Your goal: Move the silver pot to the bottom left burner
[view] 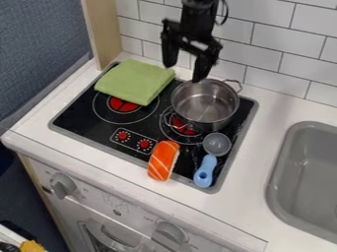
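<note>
Two toys, an orange fish piece [163, 160] and a blue-handled spoon [205, 171], lie nearest the camera. Behind them the silver pot [209, 106] overlaps the right burner [182, 129]. From my tool [185, 73], fingers spread and holding nothing, the pot lies nearer the camera and slightly right, so I'd judge I must come forward and down.

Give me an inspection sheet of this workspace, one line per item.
Surface: black cooktop set in a white counter
Job's things: silver pot upright, partly over the right burner; left burner partly under green cloth
Clutter: that cloth, orange striped toy, blue-handled scoop
Gripper: hand open, above the pot's rear left side
Cables: black loop beside the arm
Surroundings: tiled wall, gray sink
</note>
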Controlling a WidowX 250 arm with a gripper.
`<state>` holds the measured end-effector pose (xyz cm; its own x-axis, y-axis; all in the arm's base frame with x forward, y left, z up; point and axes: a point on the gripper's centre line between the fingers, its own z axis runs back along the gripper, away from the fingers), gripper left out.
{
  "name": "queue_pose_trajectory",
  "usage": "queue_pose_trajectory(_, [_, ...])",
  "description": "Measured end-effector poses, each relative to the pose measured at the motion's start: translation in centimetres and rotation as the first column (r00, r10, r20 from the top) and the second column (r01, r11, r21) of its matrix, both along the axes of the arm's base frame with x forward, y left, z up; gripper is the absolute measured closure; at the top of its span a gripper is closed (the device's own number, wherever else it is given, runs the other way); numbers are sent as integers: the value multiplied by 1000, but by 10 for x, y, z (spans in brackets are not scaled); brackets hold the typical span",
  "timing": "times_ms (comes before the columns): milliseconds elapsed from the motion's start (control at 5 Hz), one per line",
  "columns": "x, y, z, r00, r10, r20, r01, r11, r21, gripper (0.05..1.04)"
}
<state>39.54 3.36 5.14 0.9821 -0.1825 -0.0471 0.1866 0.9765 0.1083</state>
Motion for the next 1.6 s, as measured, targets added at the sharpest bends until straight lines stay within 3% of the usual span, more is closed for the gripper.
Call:
queue_pose_trajectory(400, [-3, -4, -33, 998, -15, -63, 13, 999, -29, 133])
queue_pose_trajectory(800, [1, -7, -39, 998, -32, -57, 29, 999, -40, 713])
queue_pose_trajectory(1000, [2, -9, -38, 998, -35, -57, 32, 998, -56, 909])
queue_pose_trajectory(1200, [3, -12, -35, 999, -33, -31, 30, 996, -90, 989])
queue_pose_trajectory(1400, [-2, -5, -3, 998, 12, 58, -3, 989, -147, 1005])
queue_pose_trajectory(1600, [-33, 26, 27, 993, 26, 116, -4, 984, -181, 1007])
